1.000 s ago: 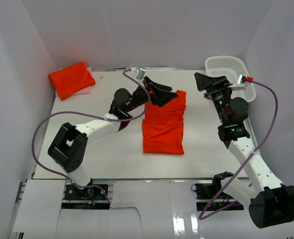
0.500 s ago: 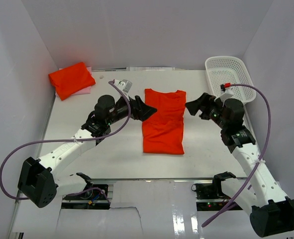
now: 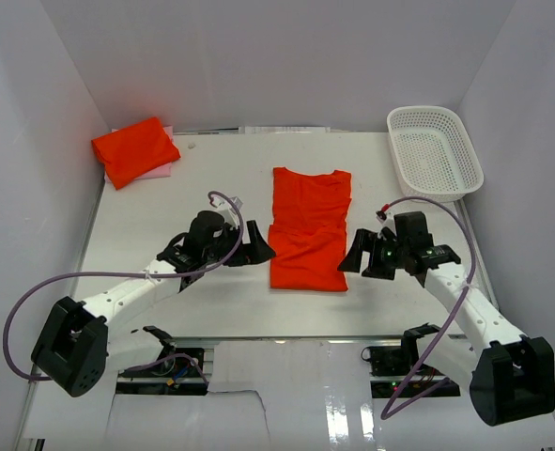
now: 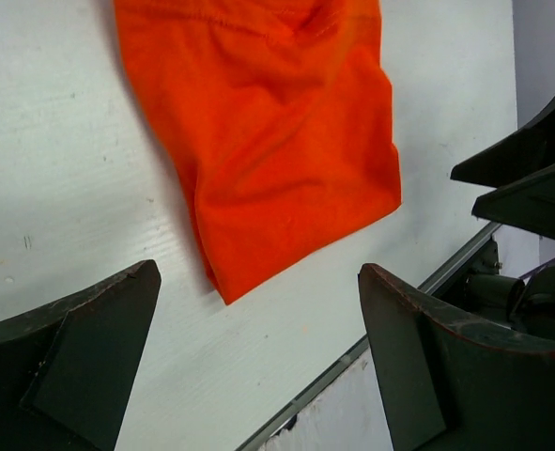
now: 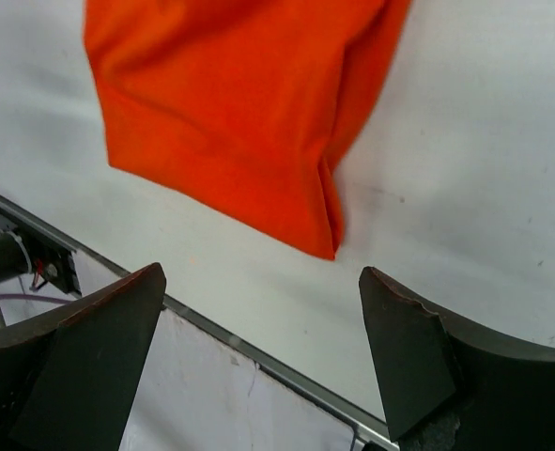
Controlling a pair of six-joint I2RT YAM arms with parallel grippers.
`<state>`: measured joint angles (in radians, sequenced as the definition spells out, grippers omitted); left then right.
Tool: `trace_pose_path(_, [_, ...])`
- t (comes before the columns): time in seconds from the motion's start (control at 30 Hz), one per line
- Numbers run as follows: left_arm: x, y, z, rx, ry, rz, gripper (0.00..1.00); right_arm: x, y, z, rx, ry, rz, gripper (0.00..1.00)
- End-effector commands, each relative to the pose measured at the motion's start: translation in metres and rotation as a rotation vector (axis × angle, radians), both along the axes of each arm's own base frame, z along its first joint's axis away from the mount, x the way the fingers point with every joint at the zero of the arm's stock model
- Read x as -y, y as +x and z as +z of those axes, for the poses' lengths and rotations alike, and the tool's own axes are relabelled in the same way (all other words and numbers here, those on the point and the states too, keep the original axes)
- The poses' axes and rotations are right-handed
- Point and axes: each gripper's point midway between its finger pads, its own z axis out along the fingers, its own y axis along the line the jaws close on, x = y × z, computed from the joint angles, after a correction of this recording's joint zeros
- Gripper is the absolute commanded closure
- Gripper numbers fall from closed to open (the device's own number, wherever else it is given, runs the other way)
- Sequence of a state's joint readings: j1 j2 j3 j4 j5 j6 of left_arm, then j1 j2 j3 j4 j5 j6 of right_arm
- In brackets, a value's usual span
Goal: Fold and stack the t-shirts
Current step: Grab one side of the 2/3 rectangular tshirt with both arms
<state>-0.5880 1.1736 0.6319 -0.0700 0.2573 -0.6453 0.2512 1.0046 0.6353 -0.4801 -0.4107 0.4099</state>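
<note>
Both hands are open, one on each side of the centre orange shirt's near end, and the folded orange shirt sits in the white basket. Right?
Not quite. The top external view shows the white basket empty. The folded orange shirt lies at the far left corner of the table. The rest holds: the left hand and right hand are open on either side of the centre orange shirt.

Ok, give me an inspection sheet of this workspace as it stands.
Surface: white table, a few small marks.
Job's things: orange t-shirt flat at centre, sides folded in; folded orange shirt on pink cloth, far left corner.
Clutter: empty white basket, far right corner.
Grippers: left gripper and right gripper open, empty, flanking the t-shirt's near end.
Cables: left purple cable and right purple cable loop free, off the cloth.
Surroundings: white walls.
</note>
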Motion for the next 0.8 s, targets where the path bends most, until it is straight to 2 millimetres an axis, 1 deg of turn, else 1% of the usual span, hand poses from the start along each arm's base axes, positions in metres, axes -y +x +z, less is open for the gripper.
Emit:
trace_pose_path(0.0, [0.003,-0.006,0.0,-0.052,-0.055,0.011,0.02,-0.002,-0.025,-0.013,-0.054,0.011,0.06,0.1])
trace_pose_path(0.03, [0.004,-0.008,-0.002,-0.075,-0.065,0.016,0.02,-0.001,-0.032,-0.022,-0.075,0.008,0.06,0.1])
trace_pose_path(0.1, [0.005,-0.013,-0.009,-0.108,-0.07,0.007,0.02,0.0,-0.036,-0.026,-0.079,0.008,0.055,0.1])
trace_pose_path(0.13, [0.005,-0.015,-0.014,-0.13,-0.069,0.013,0.02,0.001,-0.04,-0.033,-0.096,0.0,0.053,0.1])
trace_pose_path(0.23, [0.003,-0.021,-0.023,-0.146,-0.074,0.007,0.02,0.0,-0.046,-0.04,-0.11,0.01,0.054,0.09])
trace_pose_path(0.27, [0.002,-0.022,-0.024,-0.147,-0.077,0.009,0.02,0.001,-0.051,-0.048,-0.132,0.008,0.051,0.09])
trace_pose_path(0.3, [0.0,-0.025,-0.03,-0.155,-0.074,0.015,0.02,-0.001,-0.051,-0.05,-0.128,0.016,0.053,0.08])
trace_pose_path(0.33, [0.001,-0.024,-0.028,-0.138,-0.09,0.015,0.02,0.0,-0.055,-0.056,-0.141,0.015,0.052,0.08])
trace_pose_path(0.4, [-0.001,-0.027,-0.032,-0.145,-0.096,0.023,0.02,-0.003,-0.052,-0.058,-0.131,0.029,0.047,0.08])
trace_pose_path(0.43, [-0.004,-0.03,-0.039,-0.156,-0.089,0.029,0.02,-0.003,-0.052,-0.059,-0.13,0.031,0.042,0.08])
trace_pose_path(0.5, [-0.005,-0.032,-0.044,-0.17,-0.088,0.041,0.02,-0.003,-0.05,-0.063,-0.132,0.03,0.032,0.08])
trace_pose_path(0.53, [-0.006,-0.034,-0.048,-0.175,-0.088,0.043,0.02,-0.004,-0.046,-0.063,-0.115,0.034,0.03,0.08])
trace_pose_path(0.77, [-0.003,-0.037,-0.058,-0.206,-0.078,0.015,0.02,-0.009,-0.03,-0.067,-0.116,0.051,0.0,0.03])
